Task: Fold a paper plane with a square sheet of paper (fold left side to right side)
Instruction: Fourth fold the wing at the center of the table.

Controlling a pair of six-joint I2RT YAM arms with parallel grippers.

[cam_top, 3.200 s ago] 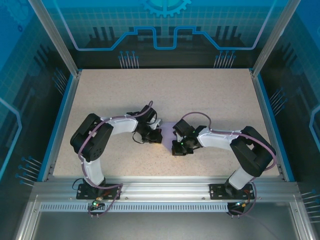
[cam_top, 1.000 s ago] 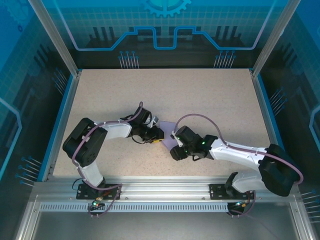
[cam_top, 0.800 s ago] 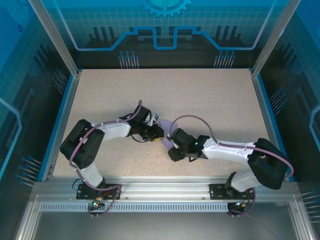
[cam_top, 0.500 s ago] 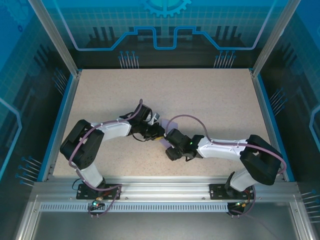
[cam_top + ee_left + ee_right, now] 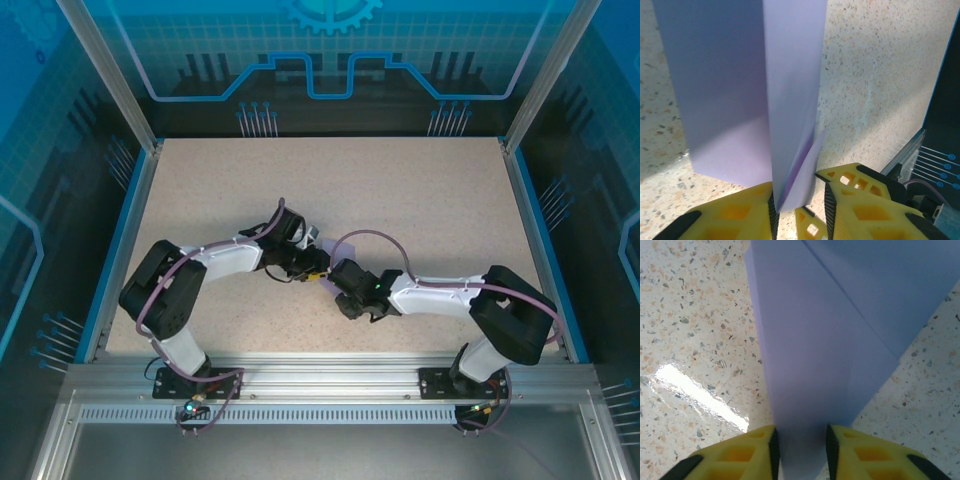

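We find the sheet of paper (image 5: 725, 85) near the middle of the table (image 5: 400, 190), a little toward the near edge, with both arms reaching in and meeting head-on over it. The left gripper (image 5: 799, 207) comes from the left-edge side. Its yellow jaws stand partly apart, and a raised, doubled flap of the lavender paper rises in the gap. The flap leans on one finger and is clear of the other, so we judge it loosely cradled, not pinched. The right gripper (image 5: 801, 452) faces it from the right-edge side. The paper fills the space between its fingers from one to the other, and we cannot tell whether they clamp it or merely straddle it.

In the left wrist view the paper runs straight away from the fingers, its long crease in line with the gripper's reach. The flap sits at the left gripper, so we judge that arm better placed to carry it over toward the right side, while the right gripper steadies the flat part.
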